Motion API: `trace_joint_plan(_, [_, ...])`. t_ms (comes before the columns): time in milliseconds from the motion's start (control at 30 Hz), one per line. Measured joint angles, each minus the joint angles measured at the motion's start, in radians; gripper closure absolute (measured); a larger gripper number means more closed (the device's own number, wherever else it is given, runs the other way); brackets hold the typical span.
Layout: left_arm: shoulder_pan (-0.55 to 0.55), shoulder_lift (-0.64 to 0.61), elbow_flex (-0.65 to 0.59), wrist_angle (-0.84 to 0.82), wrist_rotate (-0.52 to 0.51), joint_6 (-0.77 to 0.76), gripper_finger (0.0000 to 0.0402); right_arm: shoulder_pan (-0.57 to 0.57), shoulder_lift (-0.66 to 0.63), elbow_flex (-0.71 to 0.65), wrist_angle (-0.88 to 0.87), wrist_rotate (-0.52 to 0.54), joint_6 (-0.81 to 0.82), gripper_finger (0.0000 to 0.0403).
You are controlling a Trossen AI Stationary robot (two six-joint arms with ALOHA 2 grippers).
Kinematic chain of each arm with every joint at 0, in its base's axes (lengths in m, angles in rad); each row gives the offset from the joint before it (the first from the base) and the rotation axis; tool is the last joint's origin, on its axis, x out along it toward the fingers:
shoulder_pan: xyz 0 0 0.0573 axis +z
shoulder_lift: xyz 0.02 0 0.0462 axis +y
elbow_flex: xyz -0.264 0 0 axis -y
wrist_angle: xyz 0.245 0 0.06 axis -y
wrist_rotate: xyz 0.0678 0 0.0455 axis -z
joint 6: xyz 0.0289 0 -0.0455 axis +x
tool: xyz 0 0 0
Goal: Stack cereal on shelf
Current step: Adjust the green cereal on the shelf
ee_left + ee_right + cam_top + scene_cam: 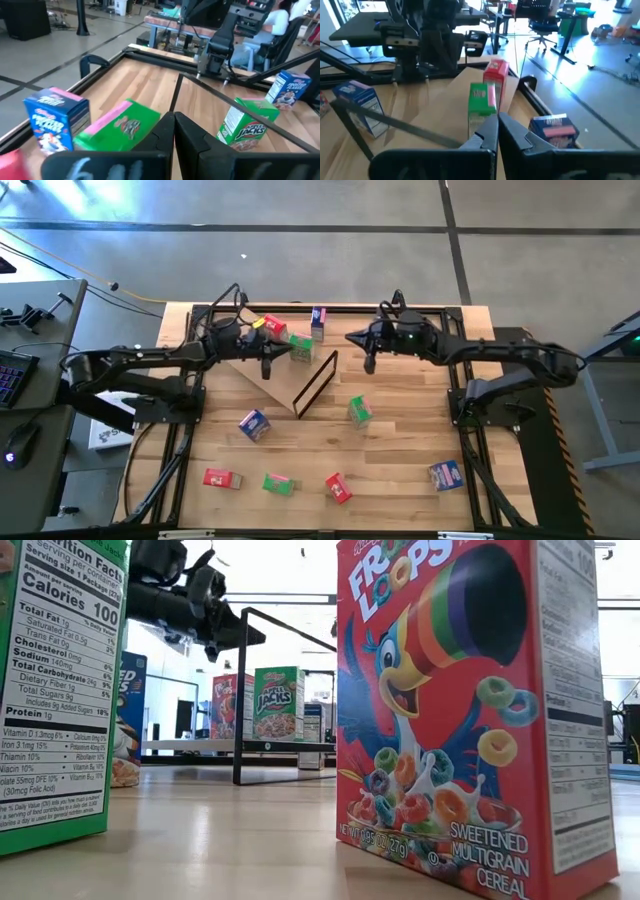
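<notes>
Both end effectors — left [268, 367], right [368, 363] — hover closed over the table.

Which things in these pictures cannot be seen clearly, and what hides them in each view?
- Low view: the green box at the picture's left and the Froot Loops box stand close to the camera, are cut by the edges and hide most of the table behind them.
- High view: print on the lower boxes, such as the red box, is too small to read.
- Left wrist view: a red box is cut off at the corner and blurred.
</notes>
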Motion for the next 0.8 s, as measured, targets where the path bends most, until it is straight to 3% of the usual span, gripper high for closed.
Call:
trace_joint_plan(467, [-0.036,0.213,0.171,-0.009,-0.01,0.063,0.0397,0.0,-0.009,-0.022,-0.001,0.005,-0.011,0.0403])
trace_joint_plan(800, [-0.039,0.286,0.236,-0.111,-0.125,0.167,0.0397,0.0,-0.009,-0.022,-0.01,0.005,-0.012,0.0403])
